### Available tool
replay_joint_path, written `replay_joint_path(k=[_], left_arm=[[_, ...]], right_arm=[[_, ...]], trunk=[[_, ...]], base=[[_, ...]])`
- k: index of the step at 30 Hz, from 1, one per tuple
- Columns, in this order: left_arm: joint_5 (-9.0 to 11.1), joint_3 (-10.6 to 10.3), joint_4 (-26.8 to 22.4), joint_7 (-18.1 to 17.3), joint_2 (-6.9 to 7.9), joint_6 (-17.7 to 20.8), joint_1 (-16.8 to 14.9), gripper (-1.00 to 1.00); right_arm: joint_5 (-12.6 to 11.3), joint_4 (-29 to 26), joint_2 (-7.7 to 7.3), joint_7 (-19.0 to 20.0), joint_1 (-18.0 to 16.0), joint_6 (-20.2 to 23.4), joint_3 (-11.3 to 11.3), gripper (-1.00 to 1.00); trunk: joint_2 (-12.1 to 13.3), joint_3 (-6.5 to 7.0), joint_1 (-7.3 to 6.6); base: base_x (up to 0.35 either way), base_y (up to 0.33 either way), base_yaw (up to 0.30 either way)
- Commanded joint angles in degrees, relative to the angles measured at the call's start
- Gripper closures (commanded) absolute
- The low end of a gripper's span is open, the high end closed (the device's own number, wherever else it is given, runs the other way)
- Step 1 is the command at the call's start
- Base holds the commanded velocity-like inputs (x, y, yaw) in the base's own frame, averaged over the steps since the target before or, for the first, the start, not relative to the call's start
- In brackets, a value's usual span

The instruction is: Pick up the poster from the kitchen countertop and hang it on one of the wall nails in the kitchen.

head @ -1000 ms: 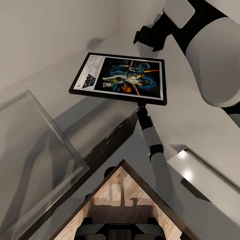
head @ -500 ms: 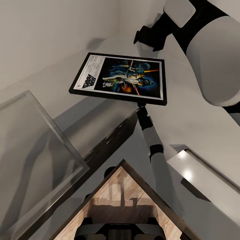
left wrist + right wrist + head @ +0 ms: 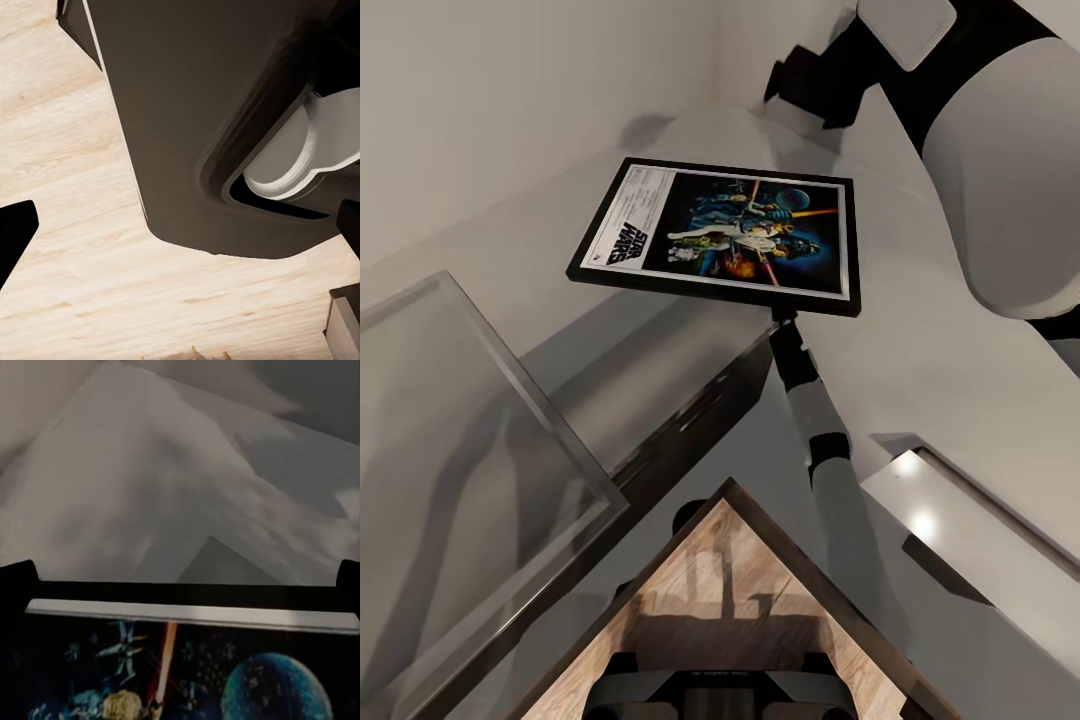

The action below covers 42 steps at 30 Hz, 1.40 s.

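a pale grey kitchen countertop meets plain walls in a corner. over it the poster hangs face up and near level, long axis across the head view, title strip toward the left wall. the right gripper appears clamped on its near long edge, though the jaws are mostly hidden. the left gripper's fingertips stand apart over wood floor, holding nothing. the lift looks done; next, tilt the frame upright and find a wall nail.
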Motion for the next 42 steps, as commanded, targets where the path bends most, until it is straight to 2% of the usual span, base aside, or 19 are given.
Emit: replay_joint_path(k=[1,5,8,11,15,35,42], left_arm=[[0.2,0.1,-0.1,-0.3,0.0,0.0,0.0,-1.0],[0.2,0.1,-0.1,-0.3,0.0,0.0,0.0,-1.0],[0.2,0.2,-0.1,-0.3,0.0,0.0,0.0,-1.0],[0.2,0.2,-0.1,-0.3,0.0,0.0,0.0,-1.0],[0.2,0.2,-0.1,-0.3,0.0,0.0,0.0,-1.0],[0.2,0.2,-0.1,-0.3,0.0,0.0,0.0,-1.0],[0.2,0.2,-0.1,-0.3,0.0,0.0,0.0,-1.0]], right_arm=[[-0.5,-0.1,0.02,-0.5,0.0,0.0,-0.1,-1.0],[-0.5,-0.2,0.01,0.2,0.0,-0.2,0.0,-1.0],[-0.5,-0.1,0.02,2.8,0.0,-0.6,0.1,-1.0],[-0.3,0.1,0.02,5.8,0.1,-3.2,0.2,-1.0],[-0.1,0.3,0.03,6.9,0.2,-5.0,0.2,-1.0],[0.2,0.4,-0.27,7.3,0.2,-5.8,0.3,-1.0],[0.2,0.5,-0.25,7.3,0.3,-5.8,0.3,-1.0]], trunk=[[0.0,-0.02,0.01],[0.0,-0.02,0.01],[0.0,-0.02,0.01],[0.0,-0.02,0.01],[0.0,-0.02,0.01],[0.0,-0.04,0.01],[0.0,-0.44,0.01]], base=[[0.0,0.0,0.0],[0.0,0.0,0.0],[0.0,0.0,0.0],[0.0,0.0,0.0],[0.0,0.0,0.0],[0.0,0.0,0.0],[0.0,0.0,0.0]])
